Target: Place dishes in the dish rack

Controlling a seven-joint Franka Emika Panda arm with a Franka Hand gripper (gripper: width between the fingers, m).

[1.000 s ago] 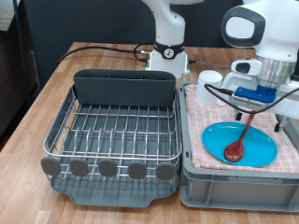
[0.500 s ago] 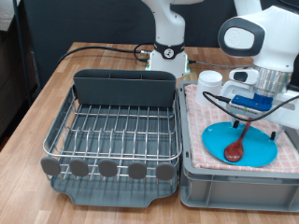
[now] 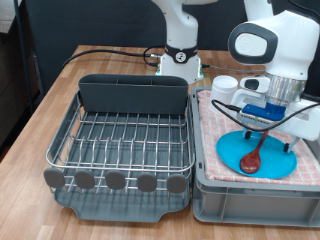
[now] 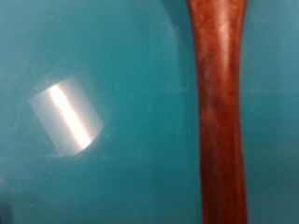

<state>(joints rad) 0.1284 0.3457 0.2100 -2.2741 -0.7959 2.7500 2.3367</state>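
The light-blue plate [image 3: 232, 150] lies on the pink checked towel at the exterior view's right. The reddish-brown wooden spoon [image 3: 252, 160] rests on the plate, its handle pointing up under my gripper [image 3: 269, 140]. The gripper is low over the plate, and its dark fingers [image 3: 249, 134] stand spread on either side of the spoon handle. The wrist view is filled by the plate [image 4: 84, 65] and the spoon handle [image 4: 217, 112] at very close range; no fingers show there. The white mug [image 3: 226, 86] stands behind the plate. The dish rack [image 3: 120, 135] holds no dishes.
The pink checked towel [image 3: 212, 112] covers a grey bin [image 3: 250, 200] right of the rack. The rack's tall cutlery box [image 3: 133, 94] stands at its back. The robot base [image 3: 181, 55] and black cables [image 3: 100, 55] sit behind on the wooden table [image 3: 40, 110].
My gripper has come down and shifted slightly to the exterior view's left, from above the plate to stand open around the spoon handle. Plate, spoon and mug have not moved.
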